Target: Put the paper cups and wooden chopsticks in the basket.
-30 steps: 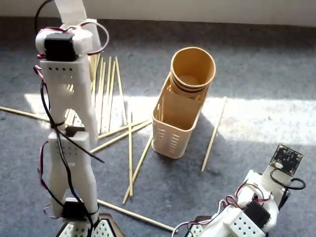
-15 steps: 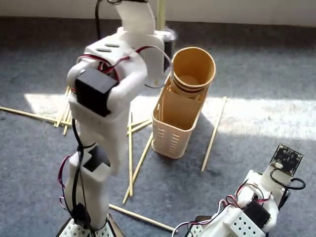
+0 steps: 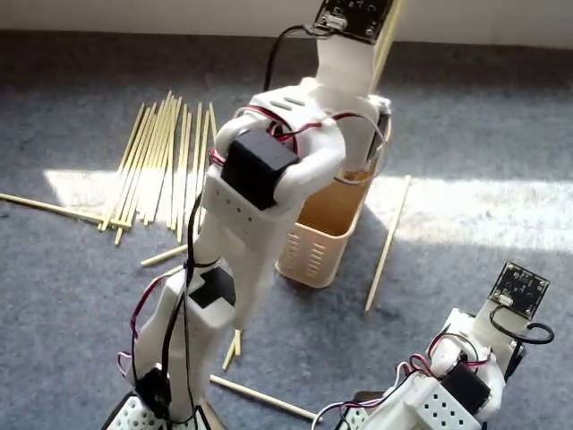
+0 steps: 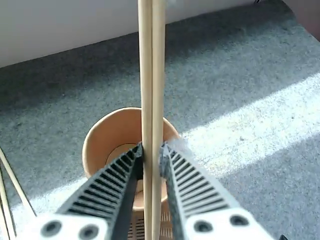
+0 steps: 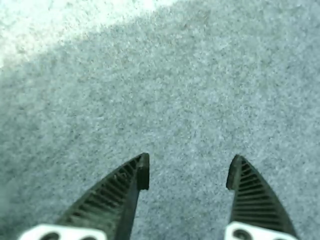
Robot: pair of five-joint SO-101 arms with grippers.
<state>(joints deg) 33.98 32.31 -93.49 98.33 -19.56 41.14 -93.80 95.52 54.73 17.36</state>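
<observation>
The left tool [image 4: 151, 152] is clamped narrow on a pair of wooden chopsticks [image 4: 151, 60]. Their long axis runs straight out past its tips and back between its jaws. Directly beyond the tips, on that same axis, lies the open mouth of a paper cup [image 4: 107, 135] standing in the basket [image 3: 313, 255]. The drop, I judge, turns on that alignment (whether the sticks' far end has entered the rim I cannot tell). The right tool [image 5: 187, 172] hangs wide open over grey carpet [image 5: 200, 75], well apart from the basket, so the left arm is plainly nearer. More loose chopsticks [image 3: 161, 152] lie fanned on the carpet, off to the left tool's side.
</observation>
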